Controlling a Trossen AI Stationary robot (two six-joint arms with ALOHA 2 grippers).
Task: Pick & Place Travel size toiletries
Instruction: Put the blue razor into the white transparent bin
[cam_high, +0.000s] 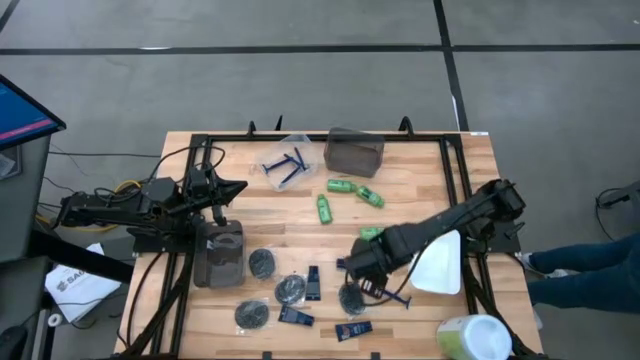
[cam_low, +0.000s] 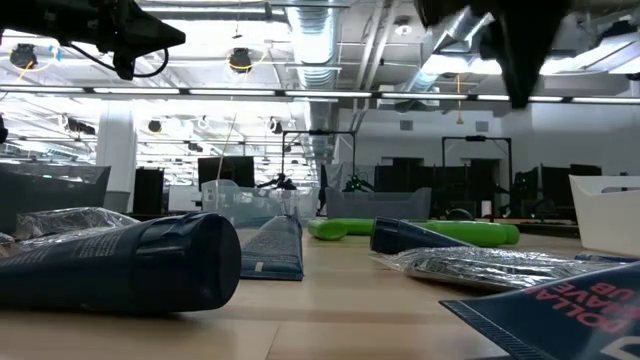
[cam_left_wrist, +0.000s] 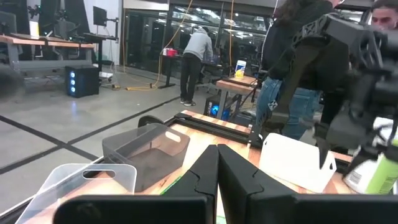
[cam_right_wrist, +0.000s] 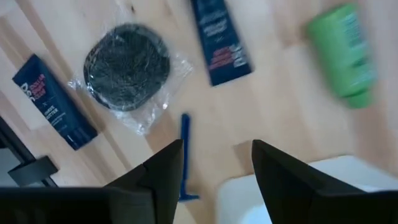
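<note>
From above, my right claw (cam_high: 352, 268) hangs low over the near-middle of the table, beside the white tray (cam_high: 440, 264). A blue razor (cam_high: 392, 294) lies just past it toward the table's near edge, and a wrapped dark disc (cam_high: 351, 297) sits right below my fingers. A green bottle (cam_high: 371, 234) lies just behind my arm, and three more green bottles (cam_high: 345, 186) lie farther back. My left claw (cam_high: 228, 191) waits at the left side, above a grey bin (cam_high: 218, 255), fingers pressed together on nothing.

From table height, a dark navy tube (cam_low: 120, 262) lies on its side close to the lens, a crinkled clear wrapper (cam_low: 490, 265) to the right, green bottles (cam_low: 470, 233) behind. My arms only show as dark shapes overhead.

Through my left wrist, my closed fingers (cam_left_wrist: 205, 177) point across the table at a grey bin (cam_left_wrist: 149, 152), a clear bin (cam_left_wrist: 81, 183) and the tray (cam_left_wrist: 295, 162). A person (cam_left_wrist: 196, 56) stands far off.

Through my right wrist, my fingers (cam_right_wrist: 165, 171) stand apart, empty, and the razor (cam_right_wrist: 185, 155) lies in the gap between them on the wood. The wrapped disc (cam_right_wrist: 127, 65) lies just beyond it, with navy tubes (cam_right_wrist: 217, 40) either side and a green bottle (cam_right_wrist: 342, 53) further off.
</note>
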